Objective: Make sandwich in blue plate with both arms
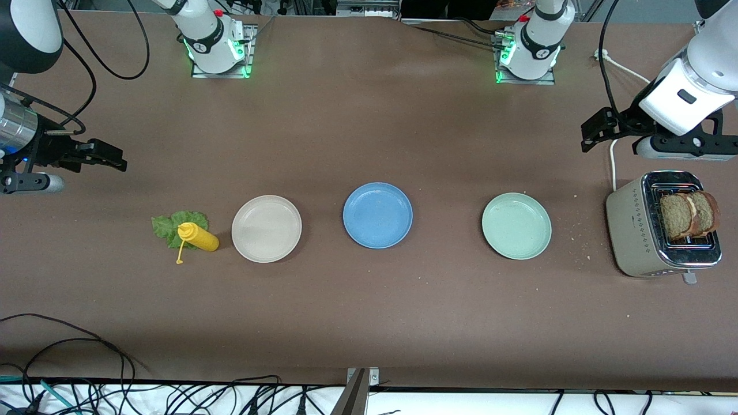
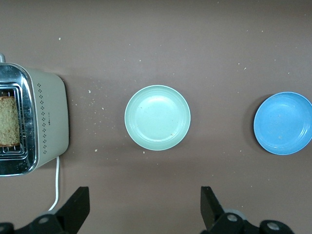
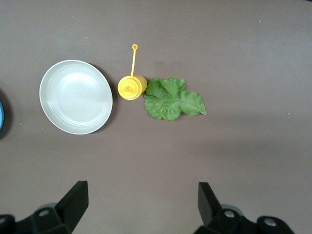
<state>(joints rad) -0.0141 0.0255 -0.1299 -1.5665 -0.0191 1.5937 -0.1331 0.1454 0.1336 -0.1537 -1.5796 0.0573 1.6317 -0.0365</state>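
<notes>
Toaster (image 1: 640, 230) at left arm's end holds two upright bread slices (image 1: 689, 215). Blue plate (image 1: 377, 215) bare, between cream plate (image 1: 266, 229) and green plate (image 1: 516, 225). Left gripper (image 2: 141, 207) and right gripper (image 3: 141, 204) spread, aloft.

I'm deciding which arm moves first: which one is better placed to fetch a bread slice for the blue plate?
Left. The left gripper hangs open at the toaster's end, where the bread sits. The right gripper, also open, is over the lettuce end.
</notes>
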